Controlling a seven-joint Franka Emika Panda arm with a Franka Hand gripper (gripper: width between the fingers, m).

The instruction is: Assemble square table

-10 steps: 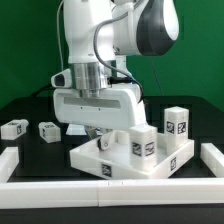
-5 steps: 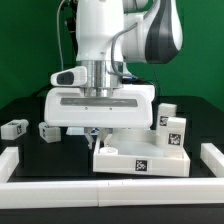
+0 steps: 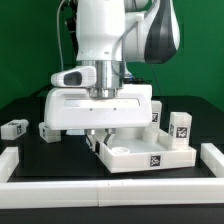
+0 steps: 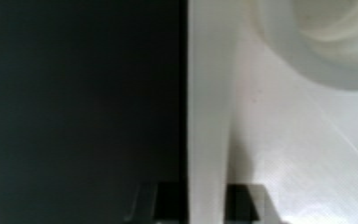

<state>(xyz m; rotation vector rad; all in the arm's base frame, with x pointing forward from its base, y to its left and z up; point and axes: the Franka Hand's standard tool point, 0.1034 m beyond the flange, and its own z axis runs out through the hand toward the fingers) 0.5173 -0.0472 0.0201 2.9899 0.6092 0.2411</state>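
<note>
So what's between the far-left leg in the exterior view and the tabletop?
One more loose leg, short of the tabletop; only the exterior view shows it.

Bare table (image 3: 60, 158) stands free between the loose leg (image 3: 48, 130) (exterior view's left) and the tabletop (image 3: 132, 151), front rail (image 3: 100, 186) bounding it.

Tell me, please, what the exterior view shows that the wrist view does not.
Only the exterior view shows the arm, two loose legs on the exterior view's left, two legs standing in the tabletop on its right, and the rails. Only the wrist view shows close up the fingers shut on the rim of the tabletop, and a round socket. Both show the tabletop and the black table.
</note>
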